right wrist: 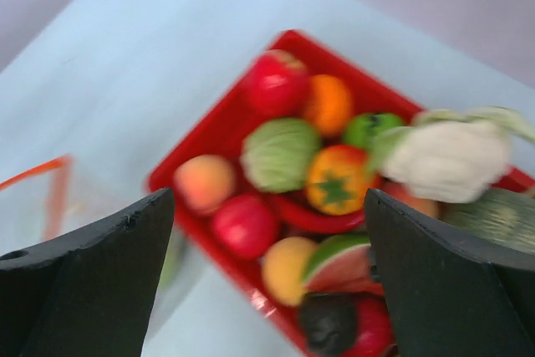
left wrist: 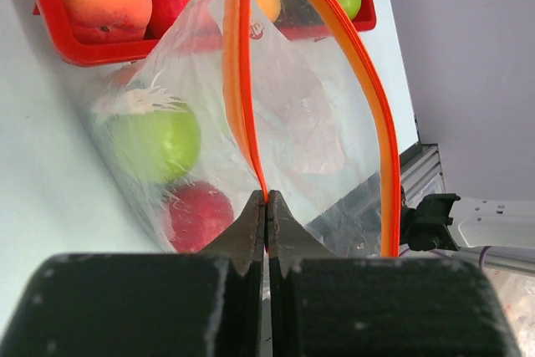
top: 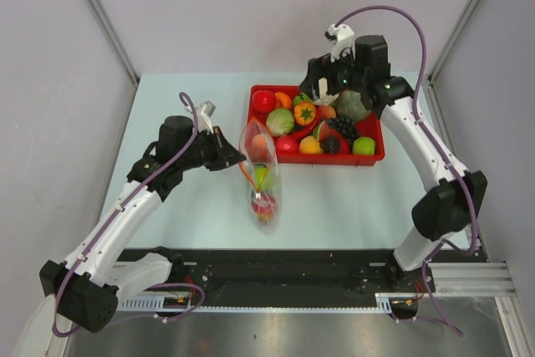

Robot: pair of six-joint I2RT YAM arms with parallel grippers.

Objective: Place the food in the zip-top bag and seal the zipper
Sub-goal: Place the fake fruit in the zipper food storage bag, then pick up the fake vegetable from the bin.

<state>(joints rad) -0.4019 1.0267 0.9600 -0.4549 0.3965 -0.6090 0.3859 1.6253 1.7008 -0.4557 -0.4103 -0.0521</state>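
The clear zip-top bag (top: 261,175) stands on the table just in front of the red tray's front left corner, its mouth held up. My left gripper (top: 232,156) is shut on the bag's orange-red zipper strip (left wrist: 240,89); its jaws (left wrist: 266,198) pinch the near strip while the far strip (left wrist: 381,131) bows away, so the mouth is open. Inside the bag lie a green apple (left wrist: 155,141) and a red fruit (left wrist: 197,216). My right gripper (top: 324,83) hovers above the tray's food, open and empty (right wrist: 267,198). The right wrist view is blurred.
The red tray (top: 254,99) at the back right holds several toy foods: a cauliflower (right wrist: 447,160), a green cabbage (right wrist: 280,153), an orange pepper (right wrist: 334,178), a peach (right wrist: 205,183), a red chilli and dark grapes (top: 343,129). Enclosure walls stand on both sides.
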